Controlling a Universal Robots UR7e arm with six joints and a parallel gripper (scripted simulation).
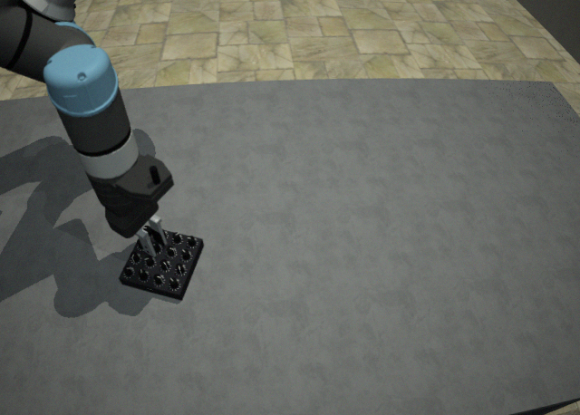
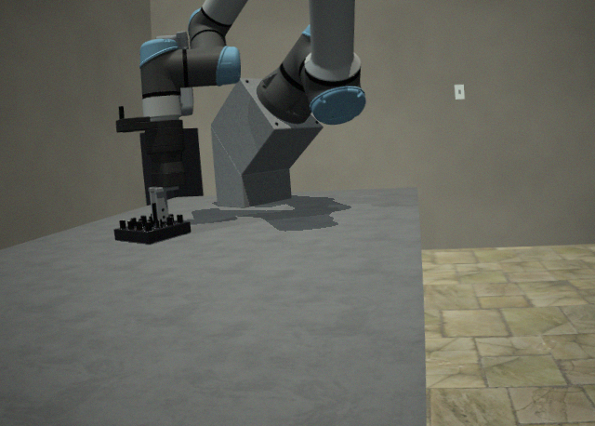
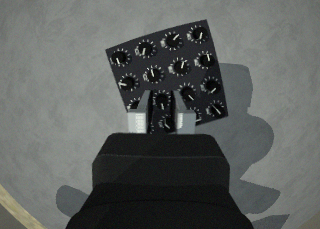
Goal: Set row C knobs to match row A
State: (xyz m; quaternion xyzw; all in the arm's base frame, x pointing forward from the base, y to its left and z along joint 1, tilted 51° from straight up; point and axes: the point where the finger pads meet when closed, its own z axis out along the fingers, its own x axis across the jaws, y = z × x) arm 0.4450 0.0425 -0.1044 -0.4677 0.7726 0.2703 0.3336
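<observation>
- The knob box (image 1: pixel 161 265) is seen standing flat on the tabletop (image 1: pixel 374 214), with the arm's grey pedestal (image 2: pixel 249 147) well apart from the knob box, on its far side in the exterior view.
- The jaws are held partly open directly above the knob box. The two pale fingers are placed on either side of one knob (image 3: pixel 164 124) in the box's second row from the gripper body. Nothing is judged to be clamped between them.
- The task is judged to be at an alignment stage. A knob is bracketed but not gripped, and no row can be confirmed as matched.
- Which row of the knob box is C cannot be settled, as neither the socket side nor the printed names can be made out.
- The white pointer lines are visible in the wrist view, but they are too small for their marks to be read.
- Part of the near row of the knob box is covered by the fingers and the wrist body.
- Whether the fingertips have reached knob height cannot be told from the exterior view.
</observation>
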